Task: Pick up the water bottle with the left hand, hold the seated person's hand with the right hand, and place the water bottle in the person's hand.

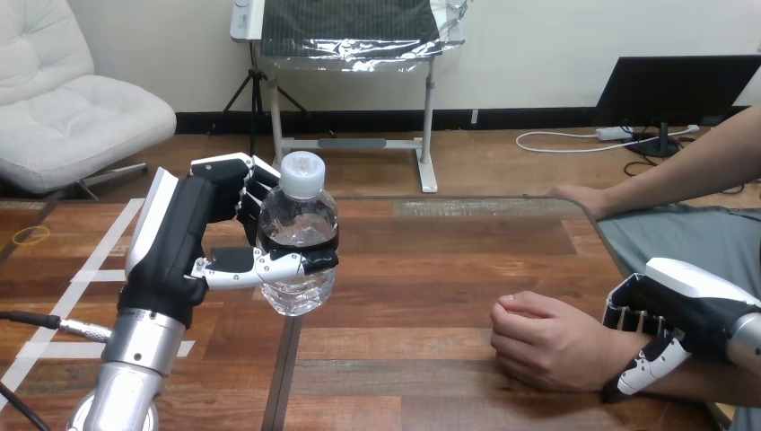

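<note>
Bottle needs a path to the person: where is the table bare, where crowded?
Bare wood lies between the water bottle in the left hand and the person's fist, and beyond that to the far edge of the table. Crowded at lower right: the fist, with the right hand at its wrist.

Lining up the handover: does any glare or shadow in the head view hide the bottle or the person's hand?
Head view: no. The water bottle, in the curled fingers of the left hand, carries small highlights but has a plain outline; the person's hand is evenly lit, with the right hand clasping its wrist; a pale sheen lies along the table's far edge, away from both.
</note>
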